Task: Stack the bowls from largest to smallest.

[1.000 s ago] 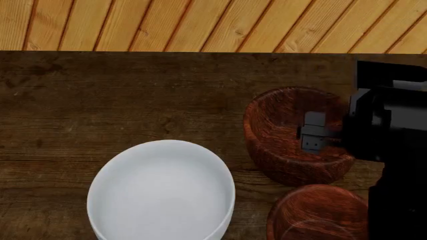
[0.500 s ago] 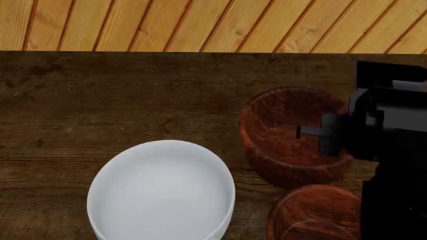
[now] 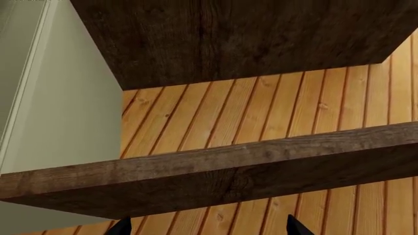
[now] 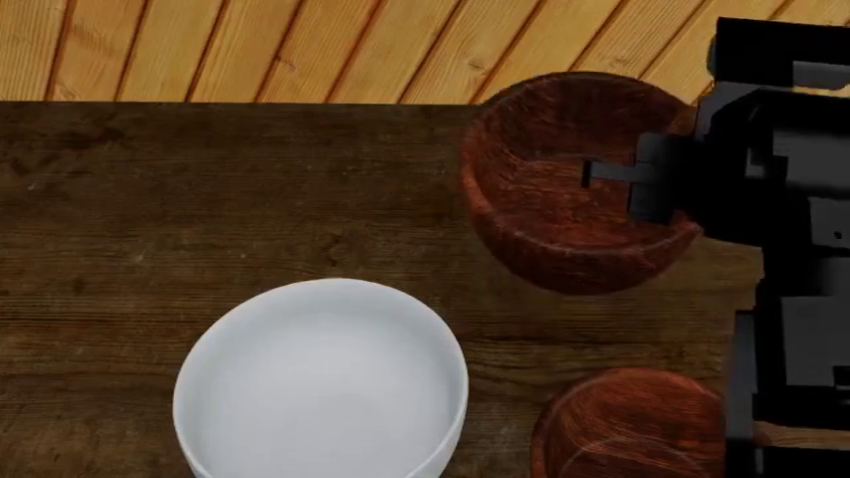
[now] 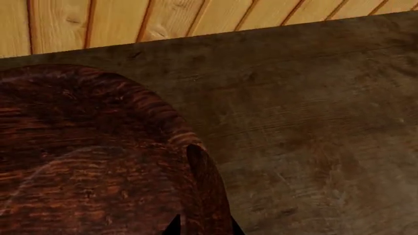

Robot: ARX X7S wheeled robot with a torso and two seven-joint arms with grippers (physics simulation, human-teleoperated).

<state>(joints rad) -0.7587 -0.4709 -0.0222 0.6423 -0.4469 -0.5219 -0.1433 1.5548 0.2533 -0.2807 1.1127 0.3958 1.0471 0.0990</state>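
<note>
larger wood-grain bowl [image 4: 571, 184] lifted at upper right, pinched by its rim.
rigid, looks light; right gripper [image 4: 624, 184] clamps the right wall, one finger inside. white bowl [image 4: 322, 373] sits lower centre, smaller wood-grain bowl [image 4: 631, 423] lower right. left gripper [image 3: 205, 227] under the table [image 4: 199, 199], jaws spread wide.

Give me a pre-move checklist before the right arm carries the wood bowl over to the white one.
1. Grip: right gripper is pinched on the rim of the larger wood bowl, one finger inside the wall. Ok.
2. Lift: that bowl appears raised off the table, higher in the head view. Ok; exact clearance cannot tell.
3. Target: white bowl is empty and upright. Ok.
4. Path: bare tabletop lies between the held bowl and the white bowl. Ok.
5. Smaller wood bowl sits at the near edge, partly behind the right arm. Clearance cannot tell.
6. Left gripper: below table level, away from the bowls. Ok.
</note>
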